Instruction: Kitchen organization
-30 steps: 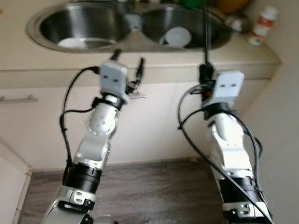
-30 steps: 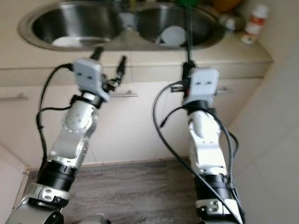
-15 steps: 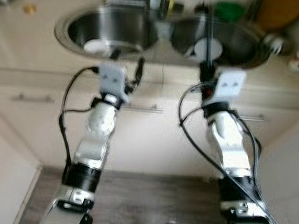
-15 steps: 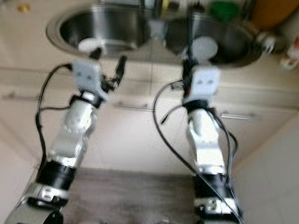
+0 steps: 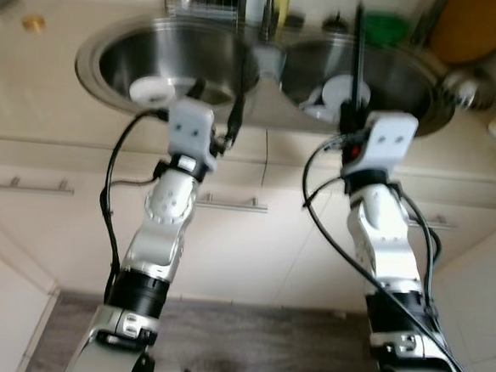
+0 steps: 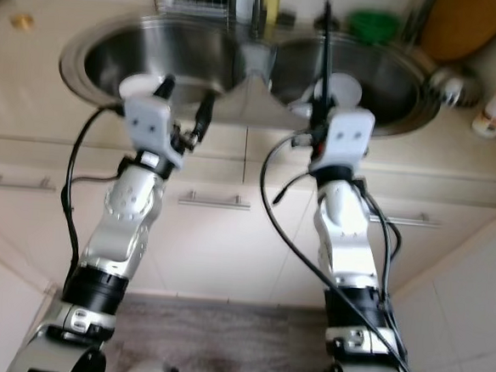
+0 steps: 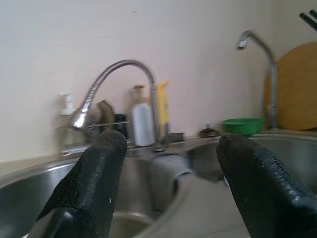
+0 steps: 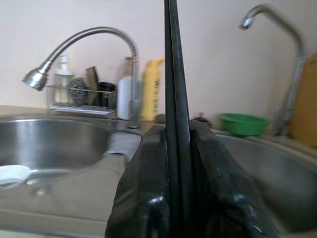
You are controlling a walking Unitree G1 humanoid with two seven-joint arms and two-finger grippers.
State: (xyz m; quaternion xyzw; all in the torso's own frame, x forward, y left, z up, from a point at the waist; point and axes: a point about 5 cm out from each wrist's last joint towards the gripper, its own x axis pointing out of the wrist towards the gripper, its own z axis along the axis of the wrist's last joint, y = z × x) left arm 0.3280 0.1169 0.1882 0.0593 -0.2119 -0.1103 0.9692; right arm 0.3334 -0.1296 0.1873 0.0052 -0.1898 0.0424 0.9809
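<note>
Overhead, two basins (image 6: 197,63), two taps (image 8: 84,42), one chopstick pair (image 8: 173,114).

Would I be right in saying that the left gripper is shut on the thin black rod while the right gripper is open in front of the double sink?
Not quite: the sides are swapped. In the right wrist view the right gripper is shut on the thin black rod, and in the left wrist view the left gripper is open, in front of the double sink.

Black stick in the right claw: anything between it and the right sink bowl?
Nothing visible blocks it. The right claw is shut on the black stick, which points up over the front rim of the right sink bowl. Inside that bowl lies a white dish. The left claw is open, in front of the left bowl.
</note>
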